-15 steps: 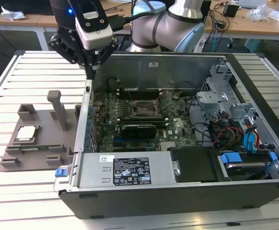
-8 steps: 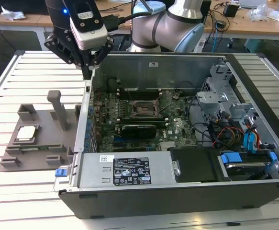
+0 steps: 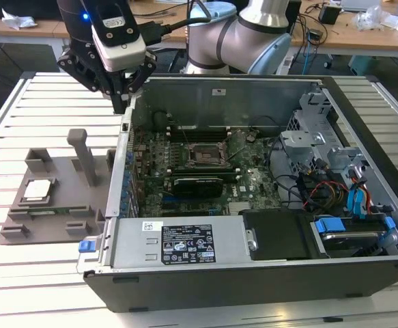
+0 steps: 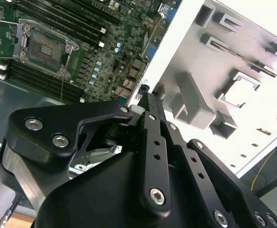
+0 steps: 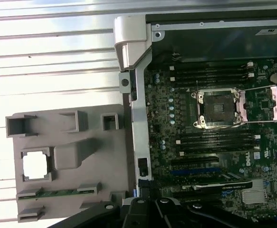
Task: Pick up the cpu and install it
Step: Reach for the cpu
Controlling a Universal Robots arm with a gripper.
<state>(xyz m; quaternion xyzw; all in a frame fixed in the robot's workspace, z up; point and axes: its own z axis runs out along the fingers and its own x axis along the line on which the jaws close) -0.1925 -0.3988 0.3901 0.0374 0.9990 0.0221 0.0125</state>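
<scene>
The cpu [image 3: 38, 190] is a small silvery-white square lying flat in a recess of the grey holder plate [image 3: 62, 225], left of the computer case in the exterior view. In the first wrist view the cpu [image 5: 35, 165] looks bright white. My gripper [image 3: 121, 106] hangs above the case's left wall, behind the holder, with its fingers together and nothing in them. Its black fingers [image 4: 150, 123] also reach into the first wrist view as a dark tip [image 5: 145, 203]. The open black socket [image 3: 202, 156] [image 5: 218, 107] [image 4: 45, 47] sits mid-motherboard, with its frame raised.
A green memory stick [image 3: 45, 212] [image 5: 57, 193] lies on the holder plate near the cpu. A tall grey post [image 3: 82, 154] rises from the plate. The case's metal side wall [image 5: 138, 133] stands between holder and motherboard. Drive bays and cables [image 3: 335, 178] fill the case's right side.
</scene>
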